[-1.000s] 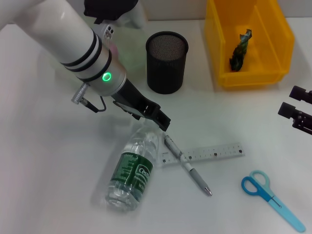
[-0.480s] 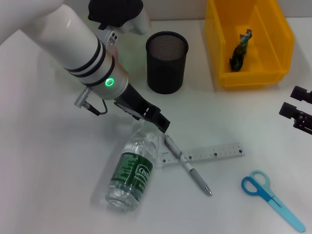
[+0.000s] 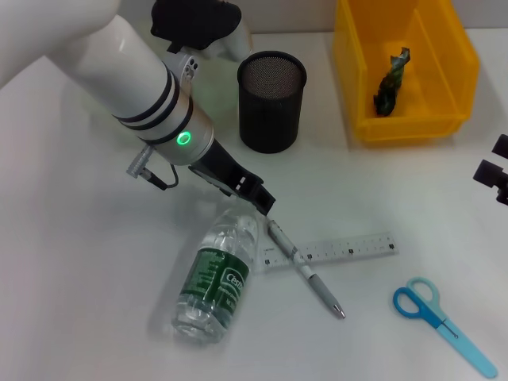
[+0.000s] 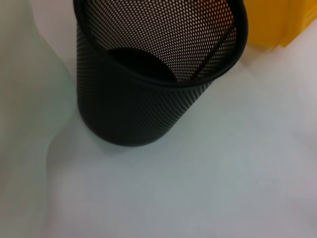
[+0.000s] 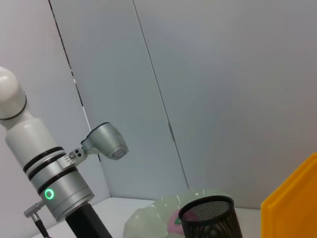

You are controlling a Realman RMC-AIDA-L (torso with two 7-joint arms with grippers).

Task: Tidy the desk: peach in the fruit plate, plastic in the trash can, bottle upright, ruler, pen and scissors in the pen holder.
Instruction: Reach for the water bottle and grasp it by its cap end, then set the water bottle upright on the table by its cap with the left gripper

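The clear bottle (image 3: 216,278) with a green label lies on its side on the white desk. My left gripper (image 3: 252,194) hangs just above its cap end. A grey pen (image 3: 305,270) lies across the left end of the pale ruler (image 3: 341,249). Blue scissors (image 3: 440,317) lie at the front right. The black mesh pen holder (image 3: 271,101) (image 4: 148,74) stands behind them. Crumpled plastic (image 3: 390,79) lies in the yellow trash can (image 3: 444,123). The right wrist view shows a pink peach (image 5: 174,224) on the pale green fruit plate (image 5: 148,222). My right gripper (image 3: 498,163) is open at the right edge.
My left arm (image 3: 135,71) reaches across the back left of the desk and hides the plate from the head view. The trash can (image 5: 292,208) stands just right of the pen holder (image 5: 210,218). A grey wall rises behind the desk.
My left arm has lowered slightly, its gripper staying over the bottle's cap end. My right gripper has drawn back to the right, now partly out of the head view.
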